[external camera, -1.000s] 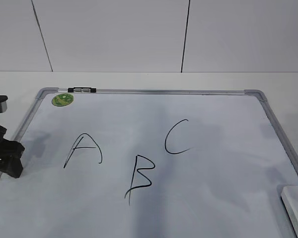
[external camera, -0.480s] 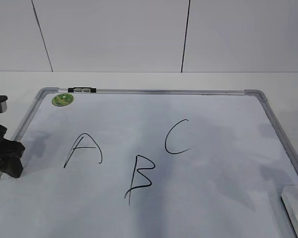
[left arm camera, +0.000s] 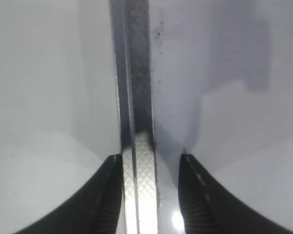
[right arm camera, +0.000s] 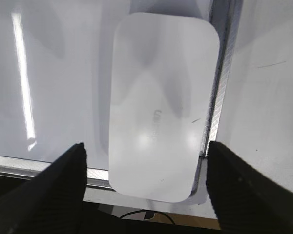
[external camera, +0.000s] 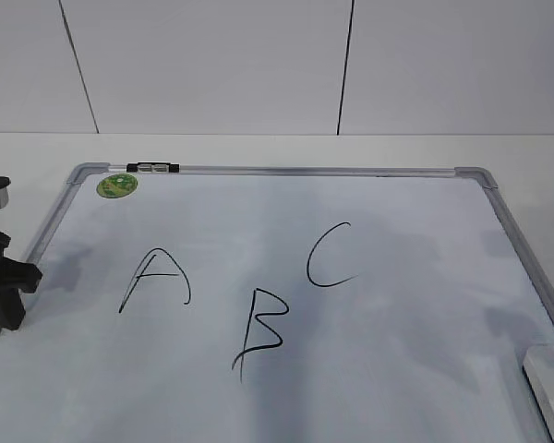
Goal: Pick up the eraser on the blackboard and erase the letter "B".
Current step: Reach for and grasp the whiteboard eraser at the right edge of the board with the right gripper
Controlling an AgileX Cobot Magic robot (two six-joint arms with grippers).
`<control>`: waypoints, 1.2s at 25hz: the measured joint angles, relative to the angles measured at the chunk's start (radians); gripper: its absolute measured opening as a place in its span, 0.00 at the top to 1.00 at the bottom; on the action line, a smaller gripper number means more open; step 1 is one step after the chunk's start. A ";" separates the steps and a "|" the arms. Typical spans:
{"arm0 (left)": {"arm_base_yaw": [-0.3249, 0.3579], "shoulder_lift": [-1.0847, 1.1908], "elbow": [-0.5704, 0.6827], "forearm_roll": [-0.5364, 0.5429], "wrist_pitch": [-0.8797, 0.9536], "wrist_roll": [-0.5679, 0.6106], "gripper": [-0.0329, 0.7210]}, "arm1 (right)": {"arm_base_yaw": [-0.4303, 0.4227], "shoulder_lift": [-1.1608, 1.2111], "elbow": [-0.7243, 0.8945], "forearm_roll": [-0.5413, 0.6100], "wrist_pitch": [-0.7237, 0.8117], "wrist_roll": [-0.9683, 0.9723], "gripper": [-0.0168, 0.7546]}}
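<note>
Currently the right gripper [right arm camera: 146, 190], jaws spread wide, straddles the white rounded plastic eraser [right arm camera: 163, 105] ungrasped; the left gripper [left arm camera: 149, 195] gapes empty; the thin black hand-drawn letter "B" [external camera: 263, 330] remains unerased.

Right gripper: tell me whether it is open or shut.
Open. In the right wrist view the right gripper has its two dark fingers spread wide on either side of the eraser, with visible gaps to it.

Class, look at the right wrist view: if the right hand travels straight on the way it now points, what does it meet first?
Most likely the eraser, lying between the open fingers of the right hand, at the corner of the blackboard. Depth is unclear.
</note>
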 joint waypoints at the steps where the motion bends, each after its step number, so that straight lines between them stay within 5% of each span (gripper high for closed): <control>1: 0.000 0.000 0.000 0.002 0.000 0.000 0.59 | 0.000 0.000 0.000 -0.002 0.000 0.000 0.21; 30: 0.001 0.000 -0.001 0.018 0.002 0.000 0.71 | 0.000 0.000 0.000 -0.034 -0.087 -0.002 0.23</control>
